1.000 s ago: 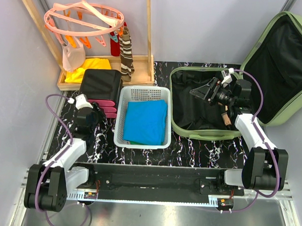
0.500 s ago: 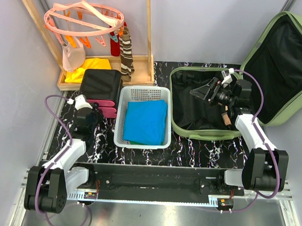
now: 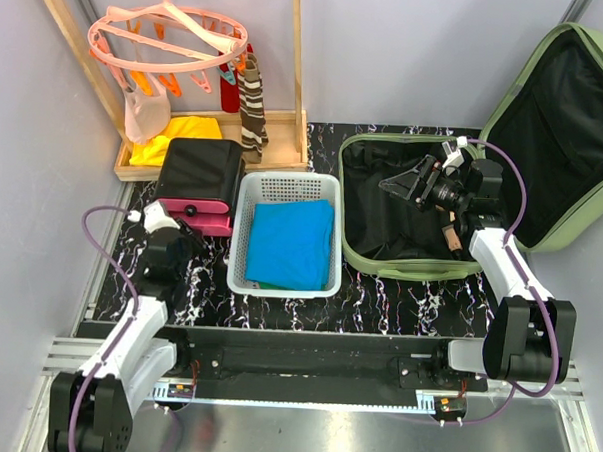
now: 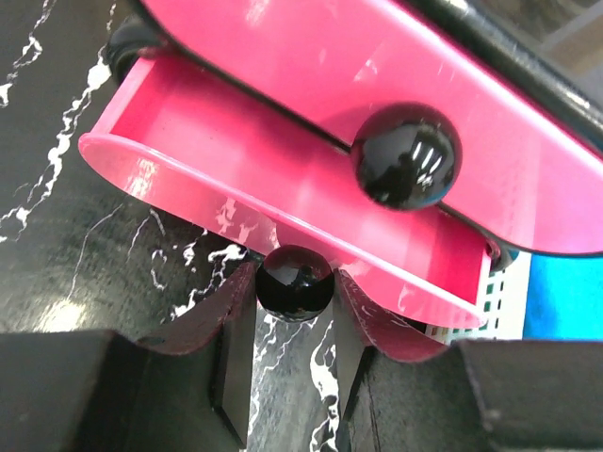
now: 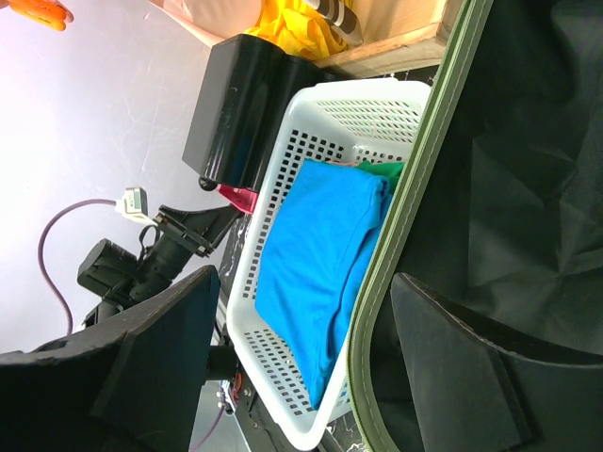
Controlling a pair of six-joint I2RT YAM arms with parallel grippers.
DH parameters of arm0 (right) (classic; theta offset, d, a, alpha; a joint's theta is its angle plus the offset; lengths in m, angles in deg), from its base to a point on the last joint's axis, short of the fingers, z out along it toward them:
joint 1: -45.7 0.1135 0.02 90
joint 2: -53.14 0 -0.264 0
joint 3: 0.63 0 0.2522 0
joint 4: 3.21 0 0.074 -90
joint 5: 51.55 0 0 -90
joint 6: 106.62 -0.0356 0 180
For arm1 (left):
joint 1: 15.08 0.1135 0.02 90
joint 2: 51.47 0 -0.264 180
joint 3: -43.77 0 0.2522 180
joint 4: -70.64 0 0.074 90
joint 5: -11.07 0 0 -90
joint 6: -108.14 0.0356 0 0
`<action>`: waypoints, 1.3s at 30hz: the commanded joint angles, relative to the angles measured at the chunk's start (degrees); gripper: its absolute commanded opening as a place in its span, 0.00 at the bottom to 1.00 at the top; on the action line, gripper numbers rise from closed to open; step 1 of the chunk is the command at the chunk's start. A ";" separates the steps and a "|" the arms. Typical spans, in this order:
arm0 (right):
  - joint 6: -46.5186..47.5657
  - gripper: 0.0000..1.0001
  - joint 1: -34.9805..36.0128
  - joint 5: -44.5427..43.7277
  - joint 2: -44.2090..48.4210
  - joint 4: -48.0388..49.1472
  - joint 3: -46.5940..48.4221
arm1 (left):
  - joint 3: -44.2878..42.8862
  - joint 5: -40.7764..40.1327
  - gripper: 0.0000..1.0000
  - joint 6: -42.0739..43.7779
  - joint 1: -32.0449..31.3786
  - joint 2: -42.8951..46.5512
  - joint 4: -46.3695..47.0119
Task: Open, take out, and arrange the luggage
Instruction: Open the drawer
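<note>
Hovering over open luggage [image 3: 410, 267], right tool [image 3: 398, 182]; left tool [image 4: 295, 282] pinching knob [image 4: 297, 271]

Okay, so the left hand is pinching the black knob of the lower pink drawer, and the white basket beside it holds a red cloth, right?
Not quite. The cloth in the white basket is blue, not red, as the top external view shows. The left hand does pinch the black knob of the lower pink drawer.

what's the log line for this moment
left gripper: shut on pink drawer knob | right gripper: open, above luggage | luggage: lid open
</note>
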 commanded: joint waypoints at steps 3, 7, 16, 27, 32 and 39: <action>1.23 0.83 0.20 0.84 1.50 1.04 0.17 | 1.79 -3.41 0.04 -3.27 0.38 7.58 -2.26; 1.24 0.83 0.20 0.92 1.76 1.13 -0.09 | 2.31 -3.94 0.05 -3.54 0.30 11.27 -5.25; 1.32 0.83 0.20 0.75 2.29 0.69 -0.35 | 3.63 -3.24 0.05 -4.42 0.30 14.88 -9.56; 10.27 0.84 -1.20 -7.06 2.47 -10.38 3.42 | 3.55 -3.67 0.16 -4.77 0.30 17.69 -13.07; 17.38 0.85 -3.57 -17.07 -1.66 -20.65 10.52 | 3.11 -3.94 0.60 -5.65 0.30 19.10 -15.53; 26.45 0.84 -3.84 -43.35 -8.25 -29.98 19.06 | -0.14 -4.73 0.85 -6.79 0.38 21.20 -21.68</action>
